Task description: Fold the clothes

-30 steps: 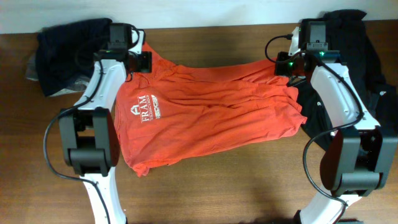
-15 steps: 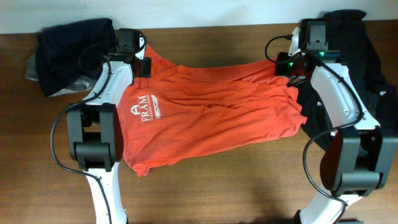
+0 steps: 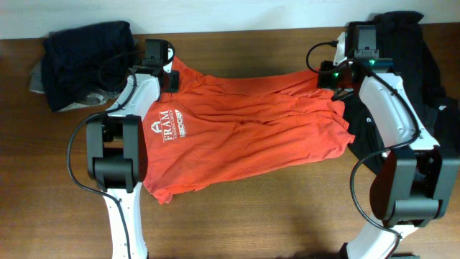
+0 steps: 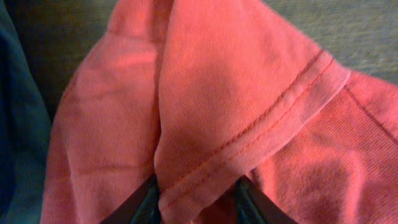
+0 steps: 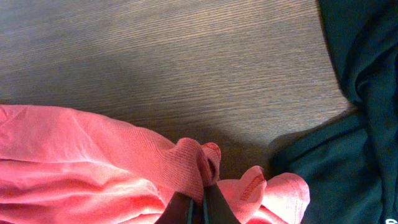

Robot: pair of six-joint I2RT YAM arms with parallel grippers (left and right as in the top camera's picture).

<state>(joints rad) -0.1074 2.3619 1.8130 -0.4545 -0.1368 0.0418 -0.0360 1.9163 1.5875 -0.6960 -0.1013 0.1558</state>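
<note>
The red-orange T-shirt (image 3: 244, 137) lies spread and wrinkled across the middle of the brown worktop (image 3: 287, 208), with its white lettering (image 3: 167, 124) near the left side. The left hand (image 4: 194, 202) is at the far left corner of the T-shirt. Its two fingers (image 4: 134, 205) stand on both sides of a folded sleeve with a stitched hem, and the cloth fills the gap between them. If they already press it firmly, I cannot tell. The right hand (image 5: 200, 208) is at the far right corner, with its jaws closed tightly on a small bunch of the red cloth. A black garment (image 3: 431, 86) lies just beside this corner, partly under the right arm. A dark navy pile (image 3: 79, 61) lies at the far left, near the left hand.
</note>
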